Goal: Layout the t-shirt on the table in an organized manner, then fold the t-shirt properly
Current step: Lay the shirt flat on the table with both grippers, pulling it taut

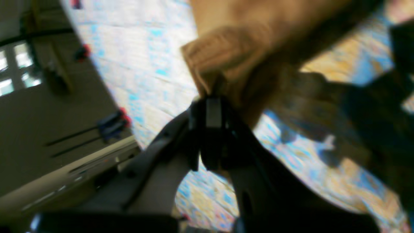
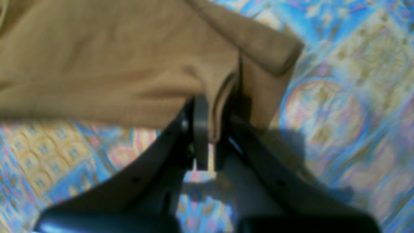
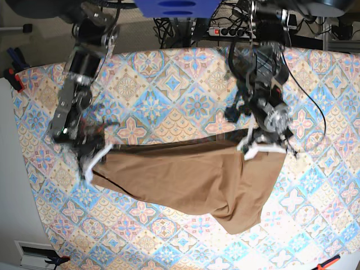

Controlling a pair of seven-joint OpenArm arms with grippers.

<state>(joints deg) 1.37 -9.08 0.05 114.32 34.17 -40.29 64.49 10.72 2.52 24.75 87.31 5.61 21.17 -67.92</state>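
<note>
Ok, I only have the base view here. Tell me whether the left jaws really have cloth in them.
Observer: Yes. In the left wrist view the left gripper is shut on a bunched fold of the t-shirt.
Operator: Now check the right one.
Observer: The right gripper is shut too, with a tan fold pinched between its jaws.
Operator: Say which part of the shirt that is.
Observer: Right wrist view shows a hemmed edge just beside the pinch, probably a sleeve, lying over the table.
</note>
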